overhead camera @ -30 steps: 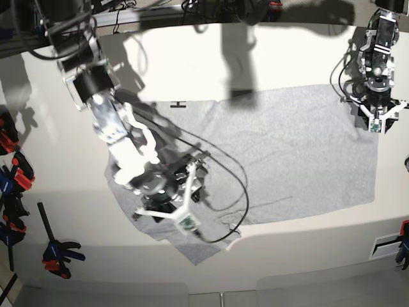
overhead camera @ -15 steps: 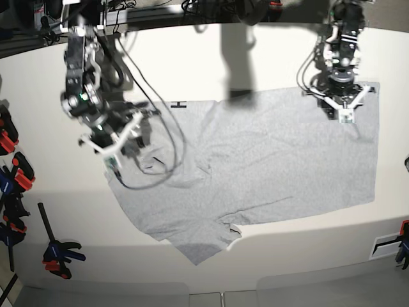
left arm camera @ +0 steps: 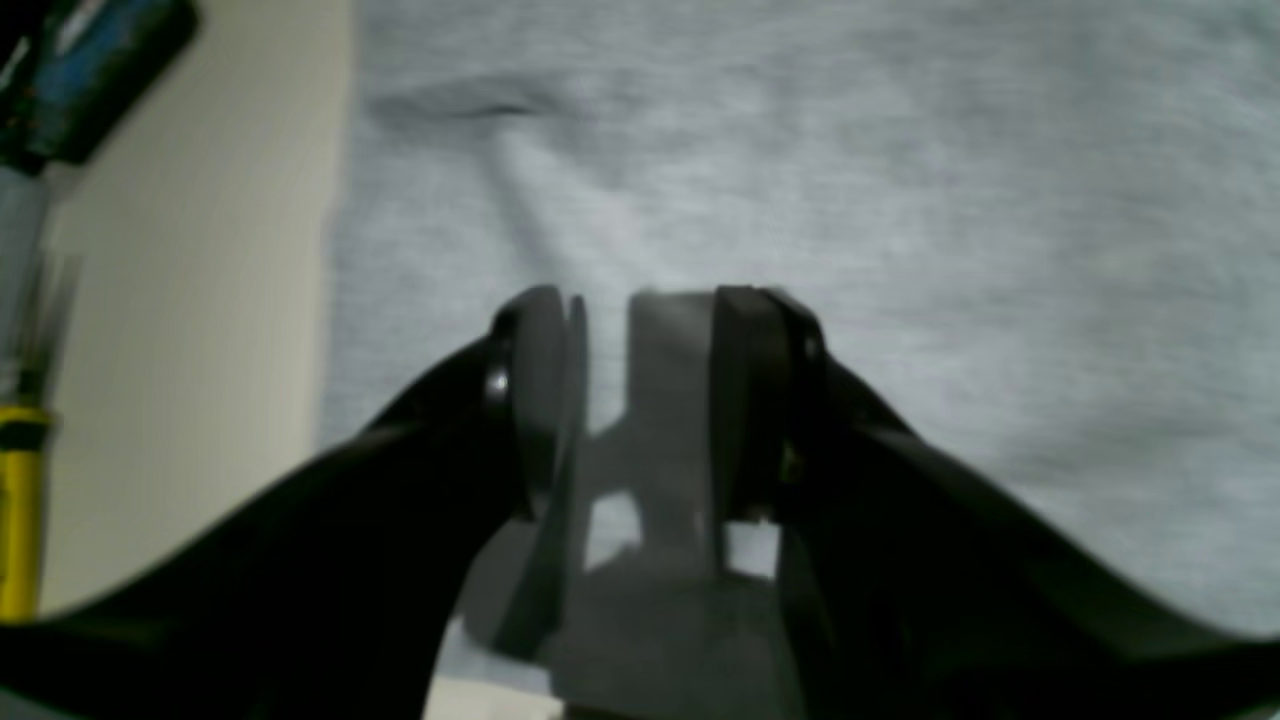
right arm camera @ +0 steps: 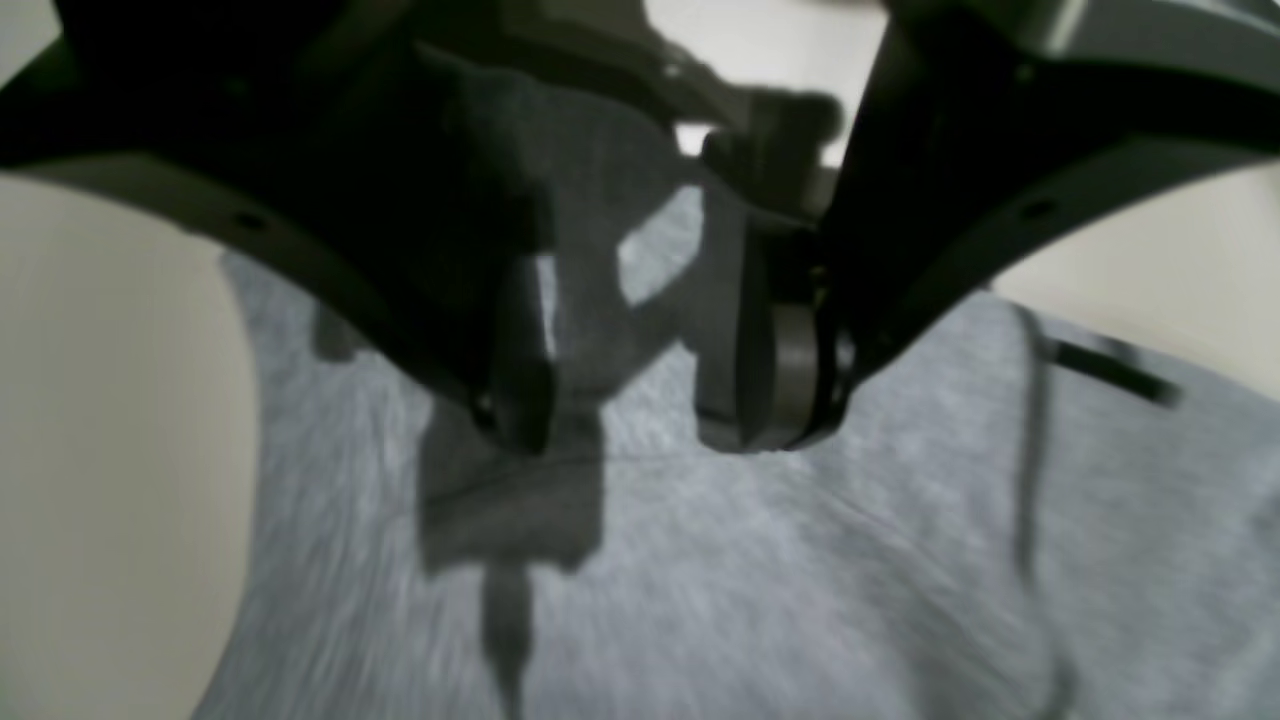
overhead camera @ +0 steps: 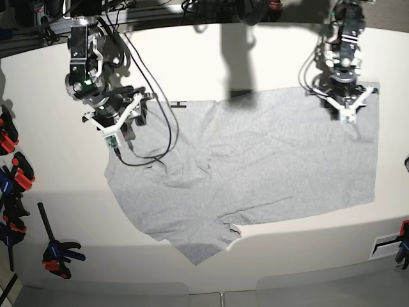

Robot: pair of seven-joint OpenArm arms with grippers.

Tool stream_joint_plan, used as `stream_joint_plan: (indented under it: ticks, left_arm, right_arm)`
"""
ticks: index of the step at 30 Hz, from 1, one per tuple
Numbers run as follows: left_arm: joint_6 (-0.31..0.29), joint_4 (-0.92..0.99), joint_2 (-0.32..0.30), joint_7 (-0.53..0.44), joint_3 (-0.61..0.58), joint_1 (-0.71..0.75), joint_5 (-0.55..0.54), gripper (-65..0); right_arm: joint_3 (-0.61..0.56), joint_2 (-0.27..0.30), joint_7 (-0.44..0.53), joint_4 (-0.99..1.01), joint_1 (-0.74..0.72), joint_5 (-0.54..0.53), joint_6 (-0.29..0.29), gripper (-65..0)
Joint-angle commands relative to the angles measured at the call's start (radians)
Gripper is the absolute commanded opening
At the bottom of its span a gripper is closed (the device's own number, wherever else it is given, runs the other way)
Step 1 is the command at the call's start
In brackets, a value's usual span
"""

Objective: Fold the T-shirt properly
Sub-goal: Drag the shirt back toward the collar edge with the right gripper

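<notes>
The light grey T-shirt [overhead camera: 268,160] lies spread over the white table [overhead camera: 255,57], with one sleeve reaching the front edge. My left gripper [overhead camera: 345,102] hovers over the shirt's far right part; in the left wrist view the left gripper [left arm camera: 650,400] stands open above the fabric [left arm camera: 900,200], with nothing between its fingers. My right gripper [overhead camera: 115,125] is over the shirt's far left corner. In the right wrist view the right gripper [right arm camera: 640,400] is open just above the cloth [right arm camera: 800,580], holding nothing.
A black cable [overhead camera: 156,150] from the right arm loops across the shirt's left part. A small black mark [overhead camera: 179,104] shows at the shirt's far edge. Orange and blue clamps [overhead camera: 13,166] and another clamp [overhead camera: 59,256] lie along the table's left side.
The right arm moved from the shirt's near left part to its far left corner. The left arm moved from the far right edge leftward over the shirt's top. The shirt's near left stayed as it was.
</notes>
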State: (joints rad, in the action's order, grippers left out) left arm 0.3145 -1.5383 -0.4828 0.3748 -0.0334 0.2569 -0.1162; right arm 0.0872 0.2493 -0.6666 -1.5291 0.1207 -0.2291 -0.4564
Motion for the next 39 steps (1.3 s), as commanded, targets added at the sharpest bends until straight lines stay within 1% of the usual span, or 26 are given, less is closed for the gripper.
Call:
stream_joint_plan:
  ticks: [1, 3, 6, 8, 11, 12, 14, 17, 20, 24, 27, 32, 37, 38, 39]
  left_arm:
    - [0.022, -0.015, -0.019, 0.005, 0.006, -0.008, -0.034, -42.6]
    - [0.018, -0.011, -0.022, 0.040, 0.006, -0.007, -0.094, -42.6]
    - [-0.036, -0.011, -0.022, 0.084, 0.006, -0.004, -0.107, -42.6]
    - [-0.055, -0.011, -0.022, 0.114, 0.006, -0.004, -0.133, -42.6]
    - [-0.067, -0.011, -0.022, 0.136, 0.006, -0.001, -0.247, -42.6]
    - [-0.084, -0.011, -0.022, 0.133, 0.006, 0.005, -0.257, -42.6]
    - [-0.106, -0.011, -0.023, 0.132, 0.008, 0.027, -0.252, -42.6]
    - [-0.110, -0.012, -0.021, 0.116, 0.037, 0.082, -0.254, -42.6]
    - [-0.113, -0.014, -0.018, 0.106, 0.085, 0.145, -0.260, -42.6]
    - [-0.171, -0.014, -0.004, 0.103, 0.158, 0.212, -0.260, -42.6]
    - [-0.196, -0.019, 0.009, 0.103, 0.198, 0.259, -0.260, -42.6]
    - [-0.200, -0.075, 0.017, 0.087, 0.214, 0.336, -0.259, -42.6]
    - [-0.200, -0.193, 0.017, 0.083, 0.214, 0.385, -0.259, -42.6]
    - [-0.200, -0.217, 0.017, 0.086, 0.214, 0.392, -0.259, -42.6]
    - [-0.201, -0.238, 0.017, 0.094, 0.214, 0.398, -0.254, -42.6]
  right_arm:
    - [0.003, 0.009, 0.012, 0.003, -0.021, -0.006, -0.008, -36.0]
    - [0.003, 0.008, 0.012, 0.029, -0.020, -0.007, -0.008, -36.0]
    - [0.003, 0.009, -0.012, 0.037, -0.012, -0.006, -0.008, -36.0]
    - [0.005, 0.009, -0.035, 0.037, -0.006, -0.007, -0.008, -36.0]
    - [0.005, 0.011, -0.077, 0.037, 0.005, -0.003, -0.008, -36.0]
    - [0.005, 0.011, -0.079, 0.037, 0.010, 0.006, -0.008, -36.0]
    - [0.005, 0.011, -0.079, 0.037, 0.019, 0.020, -0.008, -36.0]
    - [0.005, 0.012, -0.082, 0.036, 0.041, 0.050, -0.008, -36.0]
    - [0.006, 0.018, -0.082, 0.033, 0.075, 0.055, -0.008, -36.0]
    - [0.013, 0.020, -0.083, 0.003, 0.127, 0.055, -0.008, -36.0]
    - [0.034, 0.029, -0.086, -0.028, 0.176, 0.054, -0.008, -36.0]
    - [0.113, 0.033, -0.086, -0.085, 0.269, 0.054, -0.008, -36.0]
    - [0.218, 0.034, -0.082, -0.113, 0.332, 0.052, -0.009, -36.0]
    - [0.237, 0.034, -0.082, -0.114, 0.340, 0.047, -0.011, -36.0]
    - [0.255, 0.034, -0.082, -0.114, 0.349, 0.037, -0.027, -36.0]
